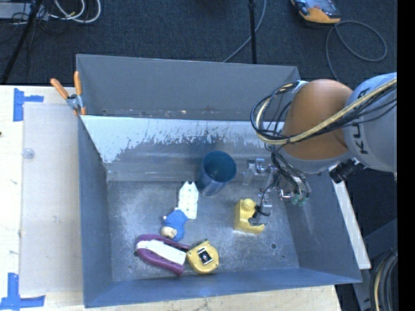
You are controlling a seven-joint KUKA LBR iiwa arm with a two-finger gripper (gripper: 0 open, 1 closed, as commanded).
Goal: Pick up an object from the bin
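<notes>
The grey metal bin stands above a dark floor, where loose cables lie at 12 o'clock. The bin floor is scuffed, with pale speckled marks, and the back wall shows whitish streaks.

The arm enters from 3 o'clock. The tool is low over the bin floor, at the 3 o'clock edge of a small yellow block-like object, and appears to touch it. Whether the tool is released or clenched cannot be told.

The yellow object lies at 3 o'clock from the floor centre. Its long axis runs roughly from 11 to 5 o'clock; which end is the front cannot be told.

Other contents:
- blue cup, upright, at 12 o'clock;
- white-and-blue figure, at 9 o'clock;
- yellow tape measure, at 6 o'clock;
- purple-and-white item, at 7 o'clock, touching the tape measure.
</notes>
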